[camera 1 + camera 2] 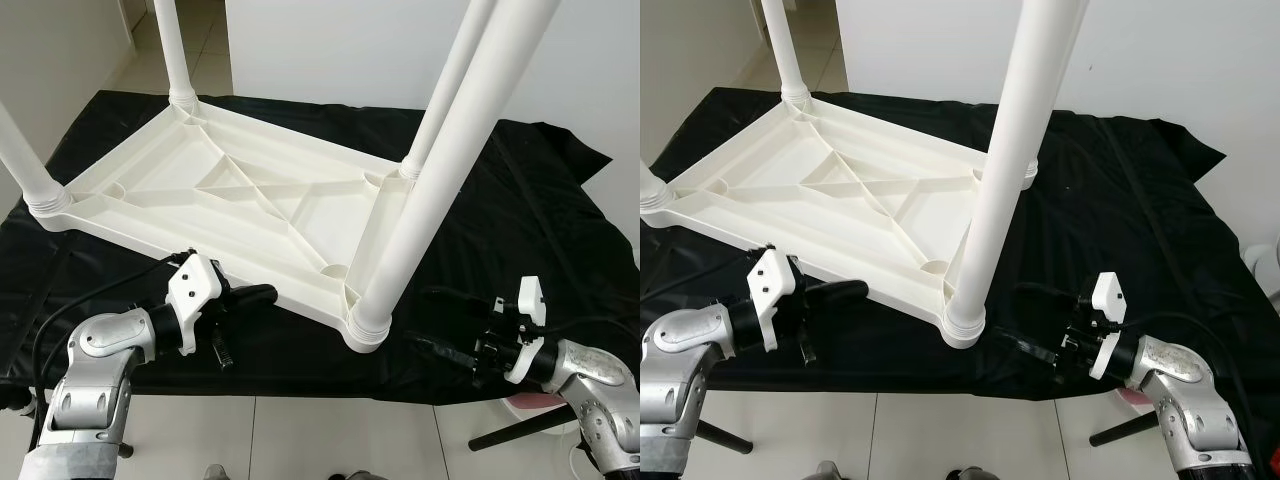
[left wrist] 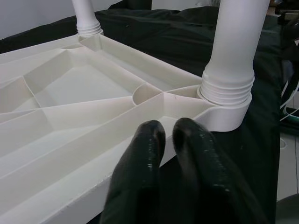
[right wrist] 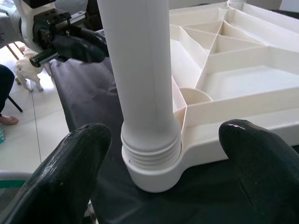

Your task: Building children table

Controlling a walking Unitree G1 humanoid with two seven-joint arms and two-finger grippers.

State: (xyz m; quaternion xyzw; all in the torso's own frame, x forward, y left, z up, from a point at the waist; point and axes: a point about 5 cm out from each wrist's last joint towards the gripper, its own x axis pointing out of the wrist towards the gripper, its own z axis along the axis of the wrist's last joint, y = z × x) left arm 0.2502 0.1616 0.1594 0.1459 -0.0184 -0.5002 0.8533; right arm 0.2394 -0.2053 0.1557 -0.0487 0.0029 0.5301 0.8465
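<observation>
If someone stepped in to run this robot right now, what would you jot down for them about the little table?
Left gripper: fingers shut, holding nothing, moving by the near rim of the table top.
Right gripper: open, fingers pointing at the near leg, not touching it.
Things: white plastic table top lies upside down on a black cloth. Four white legs stand upright in its corner sockets.
Done: all four legs are in place.
Left: I cannot tell how tightly the near leg is seated at its threaded collar; check it, probably the others too, then turn the table over.

Black cloth (image 1: 520, 220) over the worktop — pale tiled floor (image 1: 300, 435) below.
</observation>
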